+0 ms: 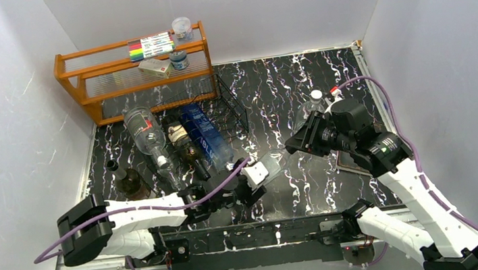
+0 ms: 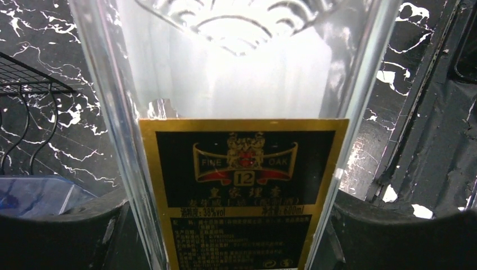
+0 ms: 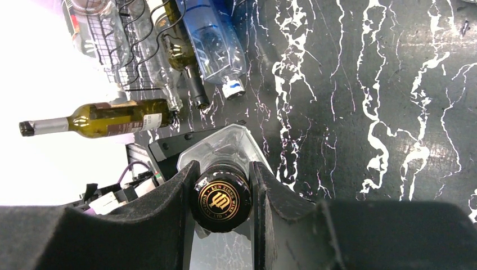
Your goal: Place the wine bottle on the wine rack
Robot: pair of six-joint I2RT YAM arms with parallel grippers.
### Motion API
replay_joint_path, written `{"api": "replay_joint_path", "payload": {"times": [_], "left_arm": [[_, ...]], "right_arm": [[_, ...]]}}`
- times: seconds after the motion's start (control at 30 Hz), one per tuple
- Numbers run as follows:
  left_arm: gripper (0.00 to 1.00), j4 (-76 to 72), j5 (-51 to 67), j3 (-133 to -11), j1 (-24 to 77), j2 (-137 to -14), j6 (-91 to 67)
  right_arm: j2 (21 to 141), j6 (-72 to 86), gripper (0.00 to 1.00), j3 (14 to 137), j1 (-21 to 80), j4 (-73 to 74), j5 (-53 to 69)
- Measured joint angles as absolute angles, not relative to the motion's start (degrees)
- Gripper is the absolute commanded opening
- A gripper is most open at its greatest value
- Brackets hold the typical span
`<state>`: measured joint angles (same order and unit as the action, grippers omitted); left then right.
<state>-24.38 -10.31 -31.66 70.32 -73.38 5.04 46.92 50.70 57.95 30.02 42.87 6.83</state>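
Your wine bottle (image 1: 268,167), clear and square-sided with a black cap and a gold-and-black label, hangs tilted between the two arms over the front middle of the table (image 1: 299,87). It is not on the wine rack (image 1: 231,105).

The right jaws are clamped on its capped neck, and the wrist view shows a finger (image 3: 169,208) pressed against each side of the cap. The left jaws straddle the body near the base, with a finger (image 2: 62,230) close on each flat side. You cannot tell whether they touch the glass.

Your right arm (image 1: 408,180) climbs from the near right corner, bends and reaches left toward the centre. Your left arm (image 1: 140,214) lies low along the near edge, stretched rightward to the bottle's base.

The rack sits near, to the left and farther back. It carries a clear bottle (image 1: 144,129), a dark green bottle (image 1: 183,141) and a blue bottle (image 1: 206,135), with their necks toward you. An olive bottle (image 1: 126,180) is on the table just left of the rack. An orange wooden shelf (image 1: 80,75) stands behind it.
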Motion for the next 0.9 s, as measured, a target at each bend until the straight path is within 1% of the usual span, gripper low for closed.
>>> {"api": "replay_joint_path", "payload": {"times": [0.13, 0.37, 0.5, 0.57, 0.6, 0.73, 0.8, 0.83, 0.87, 0.9], "left_arm": [[0.63, -23.24, -10.35, -31.66, 70.28, -72.03, 5.85], [0.69, -23.81, -9.43, -31.18, 70.32, -71.83, 6.24], [0.76, -23.97, -8.93, -30.83, 70.35, -71.85, 6.79], [0.76, -23.94, -8.93, -30.81, 70.35, -71.96, 6.98], [0.73, -23.94, -8.99, -30.81, 70.35, -72.05, 7.07], [0.35, -23.99, -9.63, -30.96, 70.32, -73.28, 7.68], [0.21, -23.92, -10.11, -31.38, 70.3, -74.04, 7.88], [0.17, -23.77, -10.2, -31.59, 70.32, -74.28, 7.97], [0.15, -23.75, -10.37, -31.73, 70.35, -74.43, 8.12], [0.14, -23.64, -10.57, -31.77, 70.35, -74.48, 8.38]], "right_arm": [[46.52, 50.61, 0.0, 57.95, 30.02, 42.28, 7.51], [46.0, 50.19, 0.0, 57.95, 30.02, 42.3, 7.73], [46.0, 49.25, 0.0, 57.95, 29.95, 42.81, 7.03], [46.0, 49.23, 0.0, 57.95, 29.95, 42.94, 6.81], [46.0, 49.28, 0.0, 57.95, 29.95, 42.94, 6.79], [46.0, 49.32, 0.0, 57.93, 29.95, 43.2, 6.81], [46.0, 49.3, 0.0, 57.8, 29.95, 43.35, 6.79], [46.0, 49.25, 0.0, 57.74, 29.95, 43.35, 6.79], [46.0, 49.21, 0.02, 57.71, 29.95, 43.35, 6.79], [46.0, 49.04, 0.18, 57.71, 29.89, 43.38, 6.85]]}}
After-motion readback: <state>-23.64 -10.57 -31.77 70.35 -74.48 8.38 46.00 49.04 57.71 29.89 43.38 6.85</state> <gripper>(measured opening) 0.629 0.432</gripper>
